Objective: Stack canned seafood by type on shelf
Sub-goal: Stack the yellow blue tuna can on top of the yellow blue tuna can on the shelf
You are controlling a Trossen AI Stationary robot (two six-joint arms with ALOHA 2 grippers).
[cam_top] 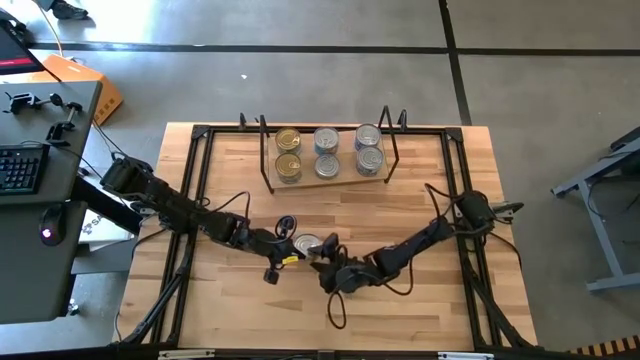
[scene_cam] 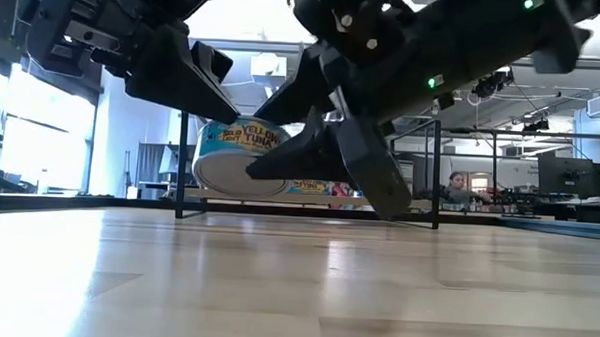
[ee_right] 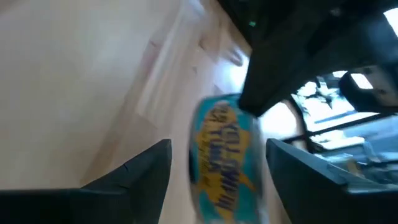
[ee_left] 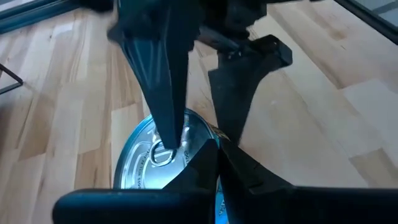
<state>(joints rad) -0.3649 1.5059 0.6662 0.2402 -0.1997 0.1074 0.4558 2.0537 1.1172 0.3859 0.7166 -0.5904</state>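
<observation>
A tuna can (scene_cam: 242, 156) with a teal label and a silver lid (ee_left: 146, 165) hangs tilted above the wooden tabletop (cam_top: 400, 220), near its middle. My left gripper (ee_left: 217, 155), coming from the table's left, is shut on it. My right gripper (ee_right: 219, 144) is open, and the can (ee_right: 227, 158) shows between its two fingers. One of those fingers (ee_left: 165, 93) ends over the lid by the pull tab, the other (ee_left: 239, 87) beside the can. On the shelf (cam_top: 325, 182) at the far side stand gold-lidded cans (cam_top: 288, 155) and silver-lidded cans (cam_top: 348, 150). My left gripper pinches the can at the rim (ee_left: 200, 138) of its lid, on the can's left side, between its two shut fingers. The fingers slant down from the table's left. The can is lifted clear of the tabletop and tilts a little. Whether my right gripper touches the can, I cannot tell.
A black frame (cam_top: 200, 180) runs round the tabletop. The shelf's wire uprights (cam_top: 262, 150) stand at both its ends. Bare wood lies between the shelf and the grippers. A desk with a keyboard (cam_top: 20, 165) stands off the table's left.
</observation>
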